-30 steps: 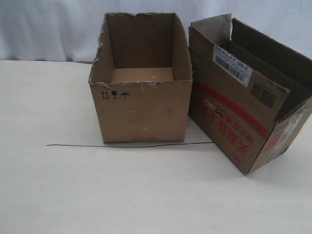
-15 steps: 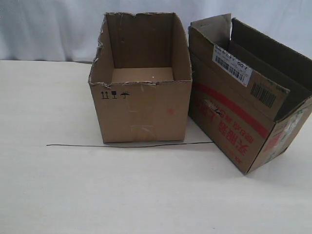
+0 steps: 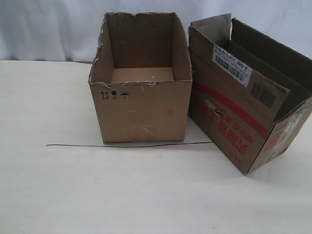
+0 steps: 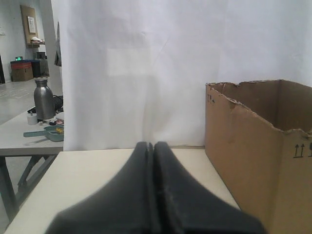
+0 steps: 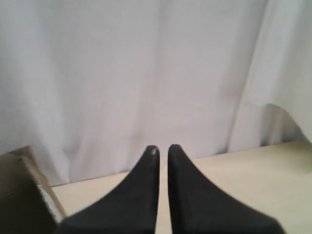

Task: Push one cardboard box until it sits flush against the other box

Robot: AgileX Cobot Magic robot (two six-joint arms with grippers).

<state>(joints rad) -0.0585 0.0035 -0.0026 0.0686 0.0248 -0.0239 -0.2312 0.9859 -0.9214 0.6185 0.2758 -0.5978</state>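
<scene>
The plain flapless carton (image 3: pixel 141 112) with ragged rim and small black symbols stands mid-table. To its right sits the red-printed carton (image 3: pixel 234 122) with raised flaps and barcode labels, turned at an angle. Their rear corners nearly meet and a wedge of table opens between them toward the front. Neither gripper shows in the exterior view. In the left wrist view my left gripper (image 4: pixel 152 146) is shut and empty, low over the table, with the plain carton (image 4: pixel 258 156) beside it. My right gripper (image 5: pixel 163 148) holds nothing, only a thin slit between its fingers; a cardboard corner (image 5: pixel 24 195) lies beside it.
A thin black line (image 3: pixel 131 145) runs across the cream table (image 3: pixel 58 185) along the plain carton's front. A white curtain hangs behind. In the left wrist view a second table off to one side carries a metal bottle (image 4: pixel 44 100).
</scene>
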